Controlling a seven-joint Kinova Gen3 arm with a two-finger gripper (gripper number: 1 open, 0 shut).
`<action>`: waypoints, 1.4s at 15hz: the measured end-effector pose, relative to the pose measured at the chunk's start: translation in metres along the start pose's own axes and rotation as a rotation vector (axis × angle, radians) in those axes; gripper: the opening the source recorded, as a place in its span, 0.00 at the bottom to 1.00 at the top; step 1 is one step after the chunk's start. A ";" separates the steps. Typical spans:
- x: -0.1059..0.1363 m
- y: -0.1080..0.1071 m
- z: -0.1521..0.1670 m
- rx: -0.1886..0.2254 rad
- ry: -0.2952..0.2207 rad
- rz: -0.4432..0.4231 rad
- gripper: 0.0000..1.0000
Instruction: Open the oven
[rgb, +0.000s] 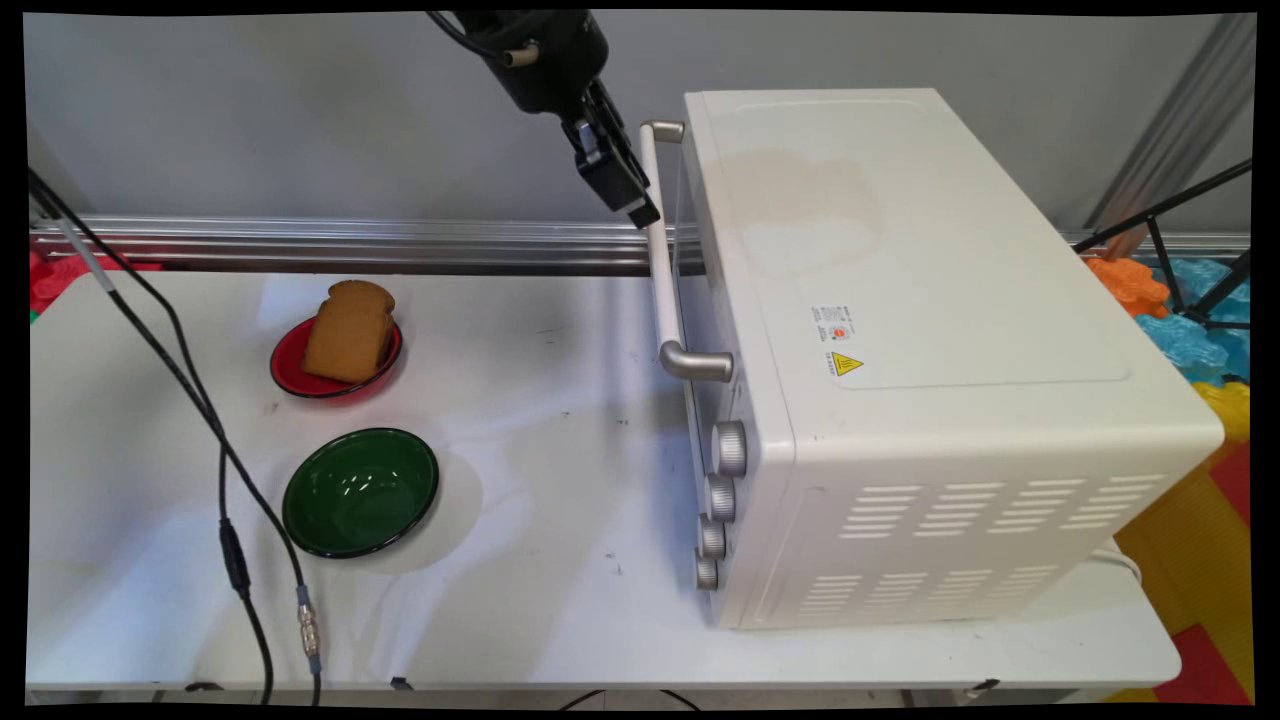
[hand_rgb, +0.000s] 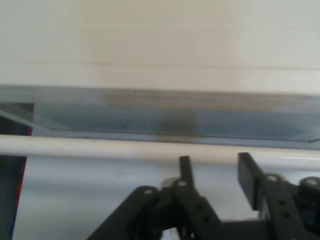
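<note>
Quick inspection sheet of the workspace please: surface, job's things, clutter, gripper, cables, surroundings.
Surface: white table, a few small dark marks.
Job's things: white toaster oven on the right, door shut, handle facing left; bread slice on red plate; green bowl empty, nearer the camera.
Clutter: nothing seen.
Gripper: black gripper at the handle's upper part; the hand view shows a gap between the fingers just below the bar, gripping nothing.
Cables: black cables hang across the table's left side.
Surroundings: grey wall, metal rail, coloured floor mats at right.
</note>
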 end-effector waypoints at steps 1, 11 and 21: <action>0.000 -0.002 0.002 0.000 -0.001 0.006 0.00; 0.006 -0.018 0.029 -0.005 0.020 0.044 0.00; 0.002 -0.023 0.053 -0.019 0.038 0.068 0.00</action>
